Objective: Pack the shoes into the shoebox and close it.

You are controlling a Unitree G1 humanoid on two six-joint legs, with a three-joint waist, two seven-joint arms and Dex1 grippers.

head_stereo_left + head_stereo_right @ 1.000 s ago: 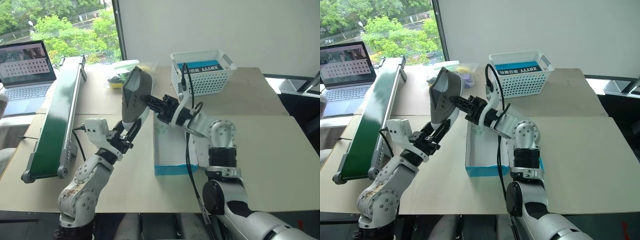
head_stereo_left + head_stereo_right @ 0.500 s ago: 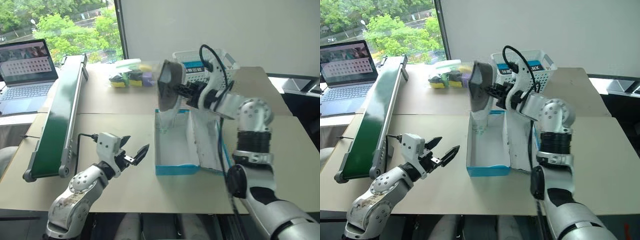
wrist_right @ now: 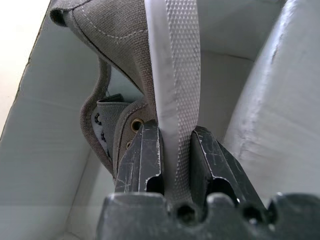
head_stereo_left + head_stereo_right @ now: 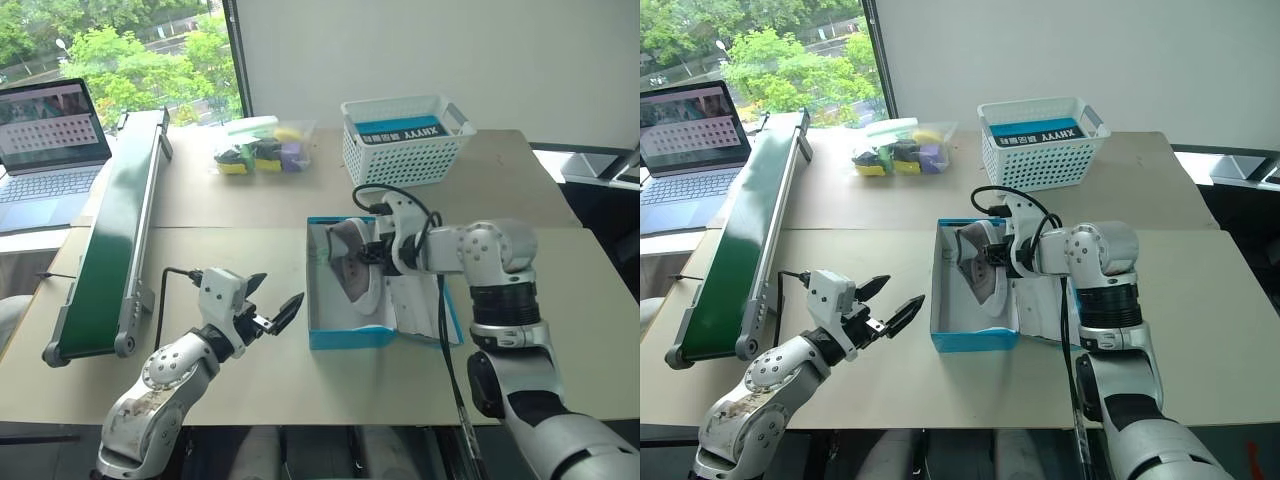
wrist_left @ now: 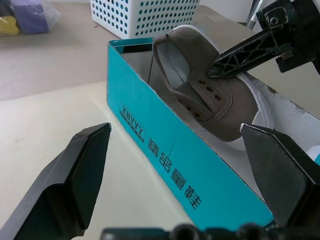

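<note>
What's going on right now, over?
Right gripper shut on shoe, inside shoebox. Left gripper open, beside box. Nothing blocking.

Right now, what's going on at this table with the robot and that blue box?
The robot is packing a grey shoe into the open cyan shoebox. Its right pincer is shut on the shoe's side wall and sole edge, holding it inside the box with the shoe tipped on its side. The left pincer is open and holds nothing, beside the box on the table. The box isn't closed yet.
</note>
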